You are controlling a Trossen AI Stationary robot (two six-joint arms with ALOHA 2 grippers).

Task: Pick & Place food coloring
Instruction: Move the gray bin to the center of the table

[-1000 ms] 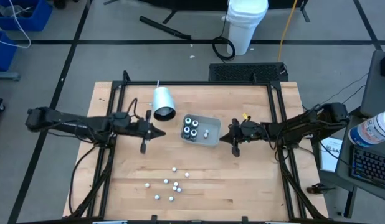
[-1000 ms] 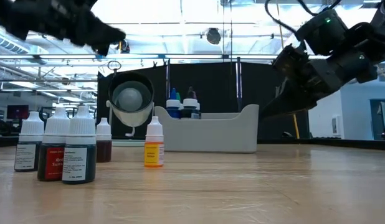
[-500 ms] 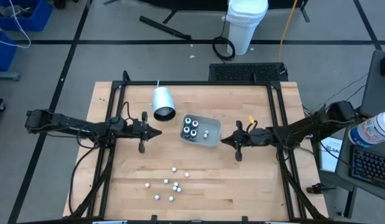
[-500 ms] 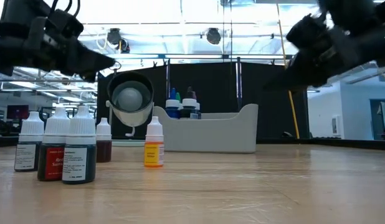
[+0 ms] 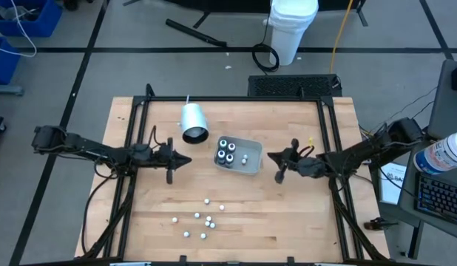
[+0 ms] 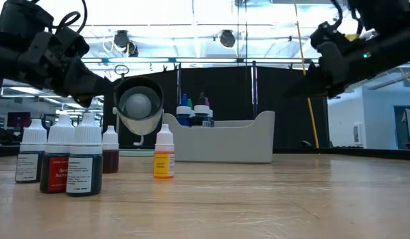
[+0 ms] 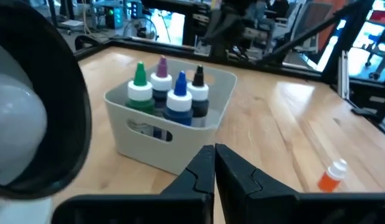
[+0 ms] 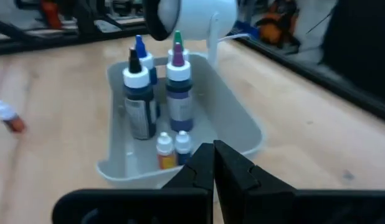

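Note:
Several food coloring bottles (image 5: 226,151) stand upright in the grey tray (image 5: 251,167) at the table's middle; their blue, green, purple and black tips show in the left wrist view (image 7: 169,93) and the right wrist view (image 8: 156,81). Two small bottles (image 8: 172,149) stand with them. More small bottles (image 5: 202,220) stand loose near the table's near edge (image 6: 71,159). My left gripper (image 5: 188,158) hovers left of the tray, shut and empty (image 7: 214,167). My right gripper (image 5: 270,155) hovers right of the tray, shut and empty (image 8: 213,163).
A white cylinder cup (image 5: 193,123) lies on its side at the far left of the tray, its mouth facing the near edge (image 6: 140,106). A yellow-labelled bottle (image 6: 163,155) stands alone on the wood. A black frame (image 5: 236,99) borders the table.
My left gripper has sunk and drawn back slightly toward the table's left edge. My right gripper has pulled back a little toward the right edge and swung its tip toward the far edge. Both have stayed shut. No bottle has moved.

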